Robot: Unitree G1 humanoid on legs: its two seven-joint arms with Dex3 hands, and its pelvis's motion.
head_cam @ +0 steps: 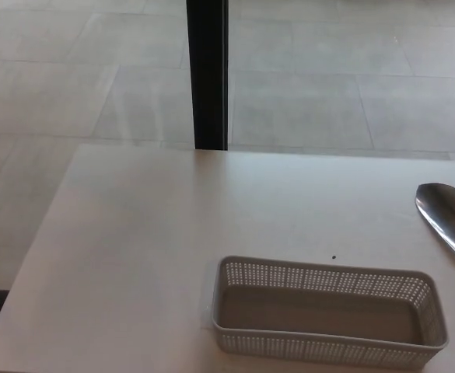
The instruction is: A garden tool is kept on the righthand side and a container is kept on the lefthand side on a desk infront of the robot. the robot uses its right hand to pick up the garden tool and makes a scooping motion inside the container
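Head view: neither hand shows, so finger state can't be told. The garden tool's metal scoop (448,216) lies at the desk's (149,233) right edge, handle running out of frame. The perforated container (328,312) sits by the near edge, empty, down-left of the blade.

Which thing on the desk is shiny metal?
The trowel blade at the desk's right edge; the perforated basket near the front is matte grey plastic.

Office-like hall, white desk (149,233), tiled floor (328,93), black pillar (208,74)
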